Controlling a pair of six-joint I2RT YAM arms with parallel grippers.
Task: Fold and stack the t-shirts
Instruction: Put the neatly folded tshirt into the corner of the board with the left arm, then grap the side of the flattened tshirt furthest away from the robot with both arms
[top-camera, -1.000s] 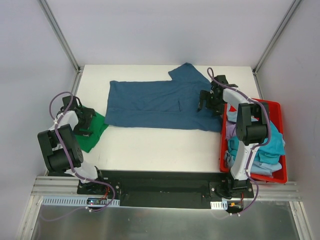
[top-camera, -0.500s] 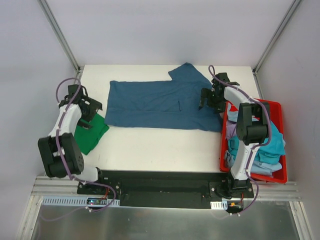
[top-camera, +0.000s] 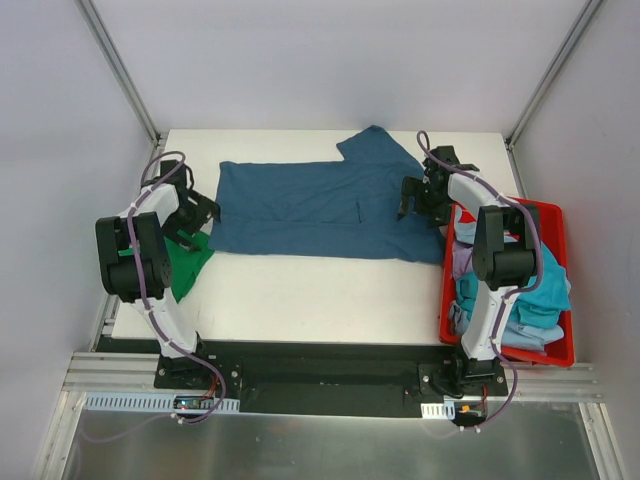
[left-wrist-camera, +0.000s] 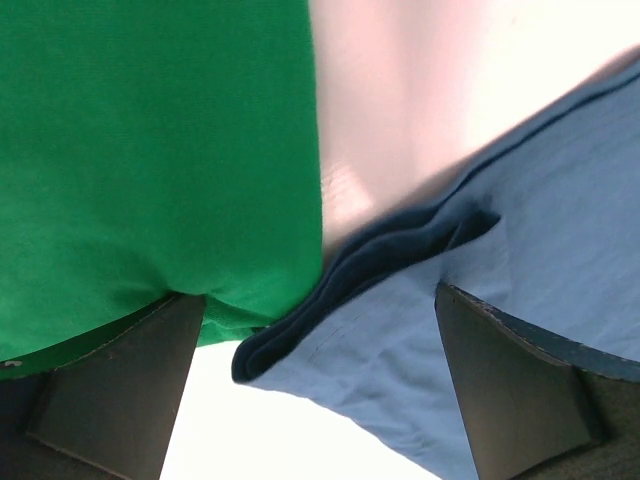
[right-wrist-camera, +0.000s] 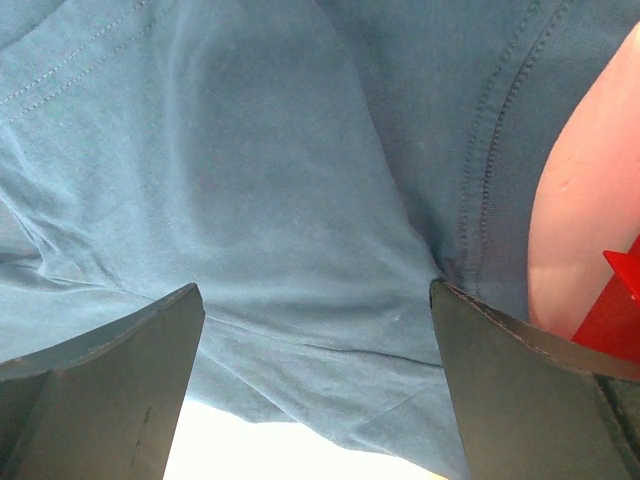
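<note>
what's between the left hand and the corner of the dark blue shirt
Nothing visible does: the open left hand hangs right over the corner of the dark blue t-shirt, with the green t-shirt close beside it.

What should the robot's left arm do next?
Probably lower the left end effector and pinch the folded corner of the blue t-shirt. That corner lies right under its open jaws, beside the green t-shirt, and nothing is gripped yet.

Bare table (top-camera: 320, 290) along the near edge is left open for passage, bounded by the green t-shirt (top-camera: 188, 262) at the left edge and the red bin (top-camera: 545, 207) at the right edge. The middle is covered by the spread dark blue t-shirt (top-camera: 300, 205).
</note>
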